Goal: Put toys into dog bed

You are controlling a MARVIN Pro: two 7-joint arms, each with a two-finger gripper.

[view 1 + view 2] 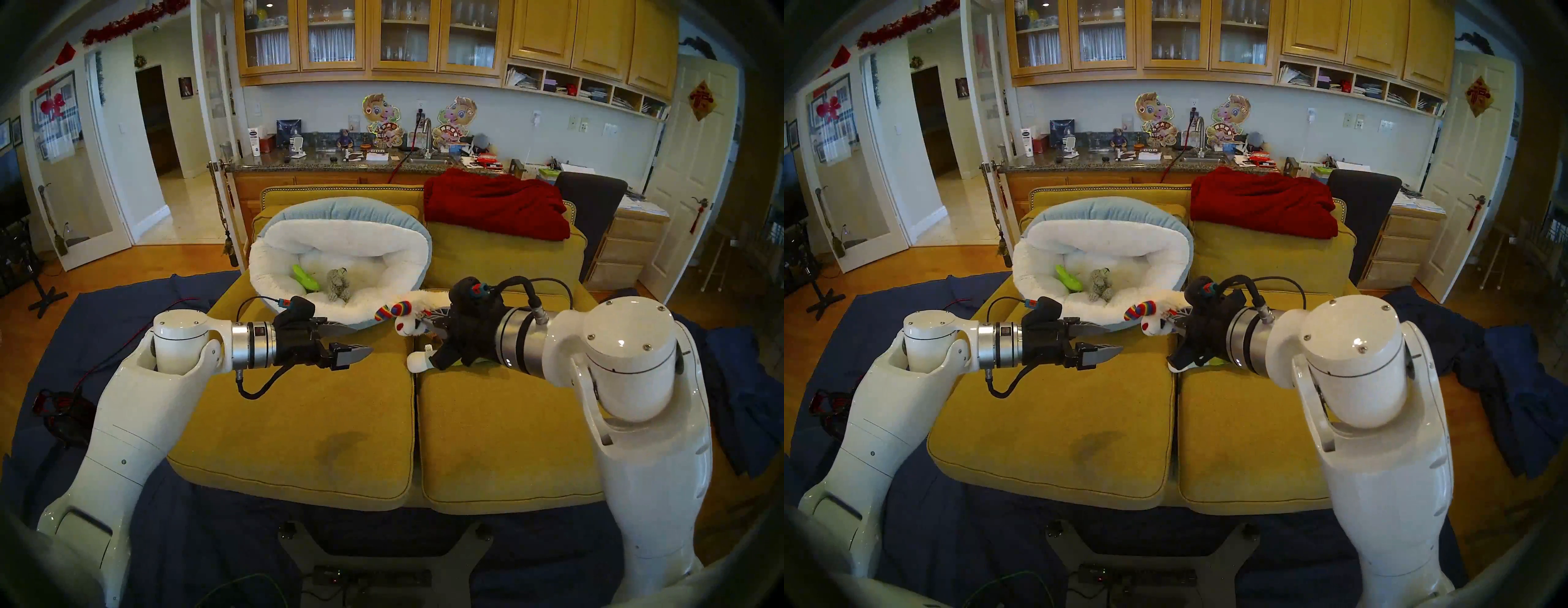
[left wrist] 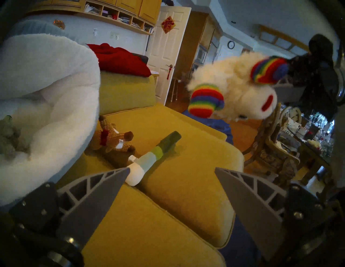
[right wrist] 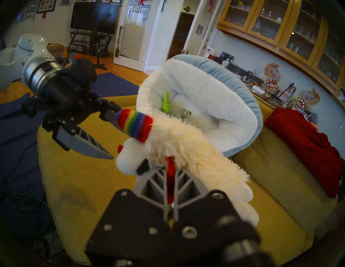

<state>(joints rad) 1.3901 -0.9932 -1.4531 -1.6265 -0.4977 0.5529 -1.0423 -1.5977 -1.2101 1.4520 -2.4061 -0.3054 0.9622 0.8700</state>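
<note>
Both arms: glossy white moulded shells with rounded joint caps carrying small screws. Each wrist ends in a brushed silver collar, then a black housing. The left gripper (image 1: 354,341) and right gripper (image 3: 171,172) have grey fingers with triangular lattice ribs. Black cables loop from each wrist; connectors show orange and blue.

Working surface is the yellow sofa (image 1: 297,424), two seat cushions side by side. Dog bed (image 1: 407,250) sits on the left cushion at about 11 o'clock, tilted back against the backrest. Red blanket (image 1: 496,204) is draped over the backrest at 1 o'clock. On the right cushion, just beside the bed: brown knitted animal (image 2: 113,138), and next to it the striped tube toy (image 2: 149,160), lying flat.
</note>
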